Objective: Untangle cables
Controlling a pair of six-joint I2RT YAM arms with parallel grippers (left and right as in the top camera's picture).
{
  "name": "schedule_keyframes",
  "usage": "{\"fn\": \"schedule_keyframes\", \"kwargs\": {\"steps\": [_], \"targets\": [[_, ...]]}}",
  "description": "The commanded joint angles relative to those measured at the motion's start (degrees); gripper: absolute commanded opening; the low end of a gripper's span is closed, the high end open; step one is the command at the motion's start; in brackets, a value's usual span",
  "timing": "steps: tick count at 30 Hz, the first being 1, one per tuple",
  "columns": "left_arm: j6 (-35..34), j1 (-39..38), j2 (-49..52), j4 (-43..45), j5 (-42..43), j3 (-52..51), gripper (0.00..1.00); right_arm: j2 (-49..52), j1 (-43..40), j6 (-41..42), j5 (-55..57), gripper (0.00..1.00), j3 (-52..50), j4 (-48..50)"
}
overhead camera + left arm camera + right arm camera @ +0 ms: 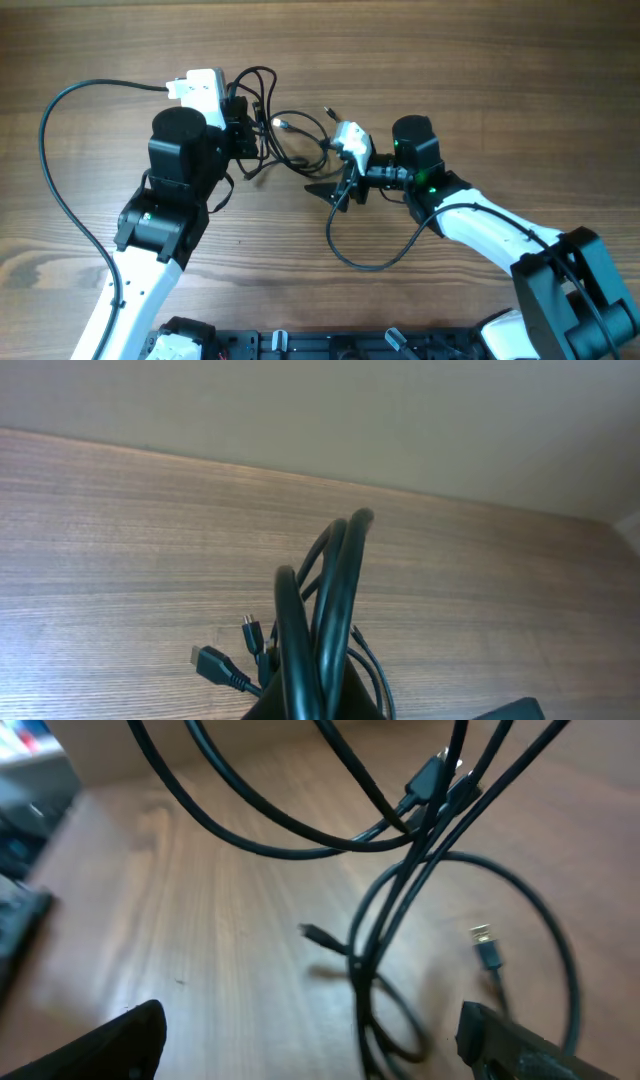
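The cables (297, 128) are thin black cords tangled between the two arms in the overhead view. My left gripper (243, 135) is shut on a bunch of cable strands (325, 610), which rise from its jaws in the left wrist view. A flat black plug (207, 659) hangs at the left of that bunch. My right gripper (315, 1042) stands wide open just right of the tangle. Its fingers (110, 1045) are far apart, and cable strands (372, 990) run down between them untouched. More strands (300, 840) hang across above.
A metal-tipped plug (487, 946) and a small plug (310, 932) hang above the wooden table (480, 80). The left arm's thicker black cable (60, 180) curves along the left side. A black rail (330, 345) runs along the front edge.
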Motion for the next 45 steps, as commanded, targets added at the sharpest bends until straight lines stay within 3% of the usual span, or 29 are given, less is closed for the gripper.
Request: {"fn": "schedule_keyframes", "kwargs": {"steps": [1, 6, 18, 27, 32, 37, 45], "targets": [[-1.11, 0.04, -0.11, 0.83, 1.33, 0.92, 0.04, 3.26, 0.39, -10.36, 4.87, 0.87, -0.02, 0.79], [-1.14, 0.04, -0.11, 0.81, 1.36, 0.92, 0.04, 8.55, 0.44, -10.19, 4.85, 0.77, -0.02, 6.91], [-1.16, -0.66, -0.09, 0.76, 1.99, 0.92, 0.04, 15.80, 3.74, -10.32, 4.20, 0.73, -0.02, 19.23], [-1.14, -4.09, -0.09, 0.81, 1.97, 0.92, 0.04, 16.20, 4.79, -10.29, 10.25, 0.54, -0.02, 18.53], [-1.14, -4.09, -0.09, 0.72, 2.01, 0.92, 0.04, 18.69, 4.79, -10.36, 10.88, 0.52, -0.02, 18.49], [-1.11, -4.09, -0.02, -0.76, 1.95, 0.92, 0.04, 20.68, 4.79, -10.16, 10.86, 0.45, 0.00, 20.41], [-0.98, -4.09, 5.66, -2.14, 1.44, 0.92, 0.04, 20.68, 4.79, -8.79, 10.84, 0.47, 0.00, 22.73]]}}
